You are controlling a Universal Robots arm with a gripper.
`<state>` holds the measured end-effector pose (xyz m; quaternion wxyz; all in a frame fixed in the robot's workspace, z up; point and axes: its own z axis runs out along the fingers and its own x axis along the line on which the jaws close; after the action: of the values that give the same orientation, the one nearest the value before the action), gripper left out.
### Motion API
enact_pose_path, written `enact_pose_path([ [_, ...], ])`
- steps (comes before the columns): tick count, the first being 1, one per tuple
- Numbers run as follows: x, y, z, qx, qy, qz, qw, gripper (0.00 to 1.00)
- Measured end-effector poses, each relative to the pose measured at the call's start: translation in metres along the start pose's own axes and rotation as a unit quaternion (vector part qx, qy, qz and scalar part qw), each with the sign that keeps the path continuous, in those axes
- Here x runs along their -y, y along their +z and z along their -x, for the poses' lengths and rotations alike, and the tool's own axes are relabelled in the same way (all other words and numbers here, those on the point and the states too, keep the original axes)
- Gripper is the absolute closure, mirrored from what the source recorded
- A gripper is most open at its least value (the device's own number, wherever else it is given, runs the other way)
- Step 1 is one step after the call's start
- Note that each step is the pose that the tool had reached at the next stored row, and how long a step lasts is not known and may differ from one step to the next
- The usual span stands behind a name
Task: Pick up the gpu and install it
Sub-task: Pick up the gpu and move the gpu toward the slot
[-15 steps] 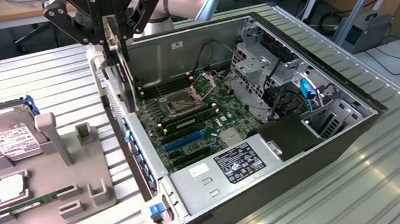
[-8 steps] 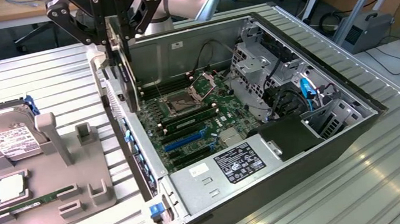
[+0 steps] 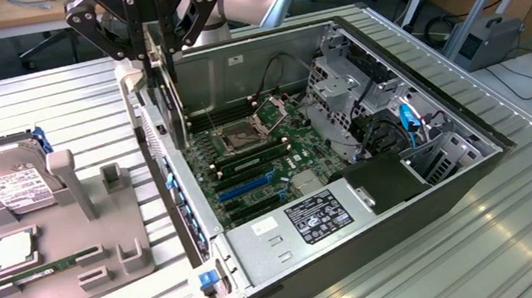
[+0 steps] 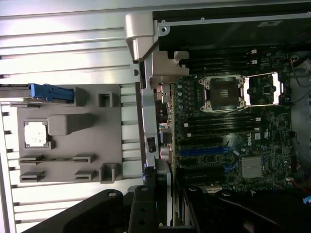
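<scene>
The black, linkage-fingered gripper [image 3: 156, 52] is seen part-way closed, its fingers clamped on the upper end of the gpu [image 3: 173, 107], a thin, flat, dark rectangular card that is held upright and edge-on in the exterior view. A ribbed silvery metal table [image 3: 41, 107] is spread under everything. On it an open grey metal computer case [image 3: 257, 67] is laid on its side, and the gpu is hung just inside the case wall on the exterior view's left. How far the card's lower end is from the green motherboard [image 3: 267, 156], with its open processor socket [image 3: 242, 133], and whether it touches the board cannot be told. Beside the case, on the exterior view's left, a grey moulded plastic holder [image 3: 107, 250] is placed. In it a boxy silver hard drive with a white label [image 3: 9, 186] is leaned between blue rails, a square silver processor chip [image 3: 12, 253] is seated flat, and a slim green memory stick [image 3: 44, 268] is laid in a groove
</scene>
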<state>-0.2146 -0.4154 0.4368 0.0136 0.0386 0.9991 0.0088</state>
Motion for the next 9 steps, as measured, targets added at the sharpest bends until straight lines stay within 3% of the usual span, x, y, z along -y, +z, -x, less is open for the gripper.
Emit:
enact_pose_path([
  [9,-0.0002,0.0013,0.0025,0.0000,0.000,-0.0001,1.0000,0.73],
])
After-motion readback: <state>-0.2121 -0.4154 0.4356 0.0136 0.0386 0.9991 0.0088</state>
